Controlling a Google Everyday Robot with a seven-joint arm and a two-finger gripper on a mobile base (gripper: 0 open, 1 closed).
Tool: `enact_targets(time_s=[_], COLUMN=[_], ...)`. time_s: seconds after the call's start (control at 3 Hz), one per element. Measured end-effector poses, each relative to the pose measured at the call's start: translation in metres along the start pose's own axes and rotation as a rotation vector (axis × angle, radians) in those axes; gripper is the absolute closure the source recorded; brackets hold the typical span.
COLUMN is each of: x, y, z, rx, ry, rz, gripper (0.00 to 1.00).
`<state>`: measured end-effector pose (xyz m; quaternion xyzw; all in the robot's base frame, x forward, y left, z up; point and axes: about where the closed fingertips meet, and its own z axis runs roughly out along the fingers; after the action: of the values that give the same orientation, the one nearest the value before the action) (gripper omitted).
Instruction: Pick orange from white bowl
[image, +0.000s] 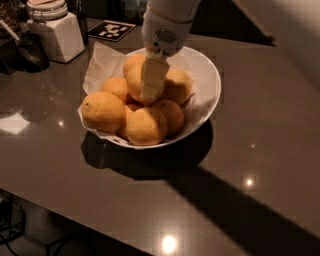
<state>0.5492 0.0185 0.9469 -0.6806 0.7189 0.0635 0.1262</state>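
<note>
The orange (133, 83) sits at the top of the heap in the white bowl (212, 84), toward the bowl's far side, with other oranges packed under and around it. The gripper (151, 89) comes straight down from above and its pale tip lies against the near-right face of this fruit, covering part of it. Whether the gripper is spread or clamped on the orange cannot be told from this angle. A larger, slightly oblong orange (103, 111) lies at the bowl's left rim, and another orange (146, 126) rests at the near rim. Crinkled white paper (102, 63) lines the bowl and sticks out past its far-left rim. The bowl stands on a dark glossy table (260, 150), nearer the far edge than the near one. A white square jar (56, 31) stands at the far-left corner, and a black-and-white marker card (111, 30) lies flat by the far edge, just beside it.
</note>
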Motion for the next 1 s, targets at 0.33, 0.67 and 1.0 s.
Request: enact_targets(time_s=[0.33, 0.67, 1.0], x=[0.012, 0.024, 0.045], y=[0.008, 0.009, 0.01], z=[-0.028, -0.045, -0.055], rx=[0.025, 0.031, 0.038], ry=[-0.138, -0.218, -0.281], rz=[-0.031, -0.044, -0.029], gripper=[1.0, 1.0, 1.0])
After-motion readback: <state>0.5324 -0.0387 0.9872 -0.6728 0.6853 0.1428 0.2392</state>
